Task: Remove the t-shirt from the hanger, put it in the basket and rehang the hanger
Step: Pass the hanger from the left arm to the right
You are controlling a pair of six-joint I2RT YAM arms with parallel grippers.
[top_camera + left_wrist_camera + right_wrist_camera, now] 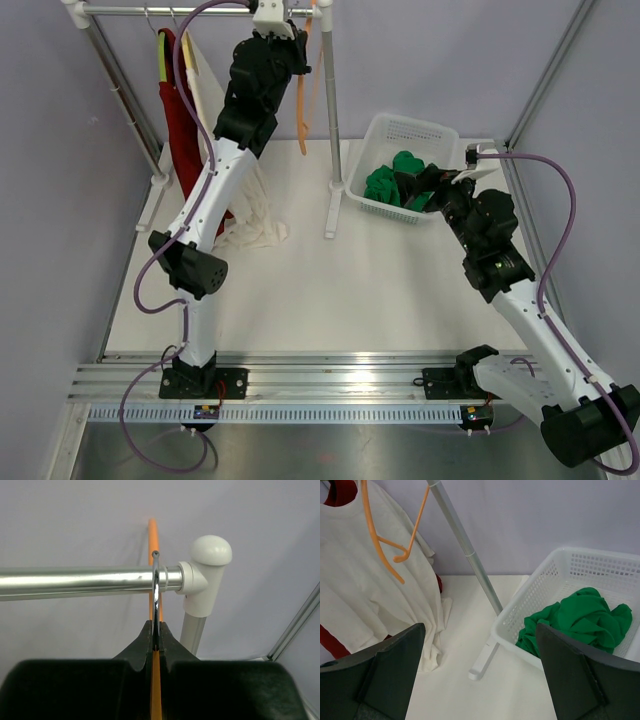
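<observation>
— Since my left jaws are pinched tight on the hanger's wire hook (155,580), which crosses the rail (75,580) with its tip showing just above, I judge the step is to settle the orange hanger (376,550) there and let go.

— And the t-shirt?

— The green t-shirt (580,620) lies bunched in the white basket (555,570), and the hanger hangs bare. My right jaws are spread wide near the basket, with nothing between them.

— How do you finish it well?

— I lower until the rail bears the hook. Then I part the jaws only a little and draw straight back along the line of the wire, so I don't flick the hanger off.

— What stands in the way?

— The end cap (207,575) and the upright post (465,550) sit just beside the hook, so I shouldn't slide toward them. A white shirt (370,605) and a red garment (178,110) hang from the same rail on the other side. The white shirt's hem trails onto the table (330,290). If the hanger swings, its arm could snag that cloth.
</observation>
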